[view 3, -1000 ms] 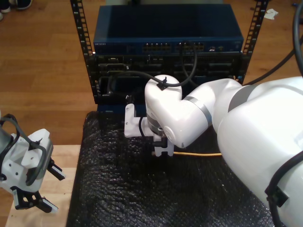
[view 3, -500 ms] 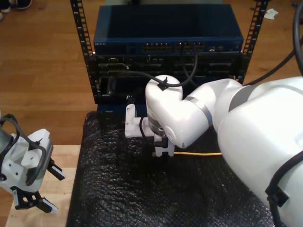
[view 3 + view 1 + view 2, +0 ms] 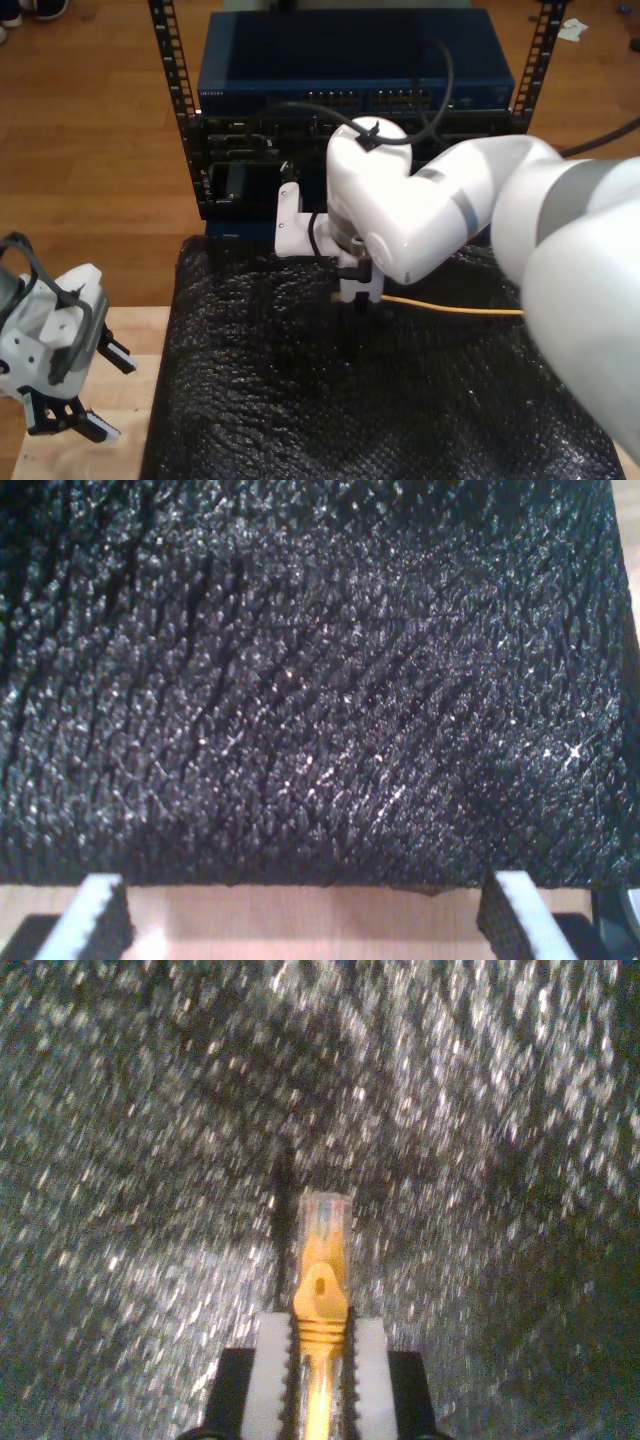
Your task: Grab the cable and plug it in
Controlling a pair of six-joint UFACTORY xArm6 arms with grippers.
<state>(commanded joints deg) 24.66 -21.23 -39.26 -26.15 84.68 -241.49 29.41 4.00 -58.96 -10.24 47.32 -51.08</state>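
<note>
Second wrist view: my second gripper clamps 1 cable; 1 plug.

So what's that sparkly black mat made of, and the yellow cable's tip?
The mat looks like soft black foam or bubbly plastic wrap, with a shiny, bumpy, glittering surface. The cable tip looks like clear hard plastic with a ridged, rubbery yellow sleeve behind it.

Wood floor is seen behind a rack (blue unit on top). Black mat is laid over a pale table.
</note>
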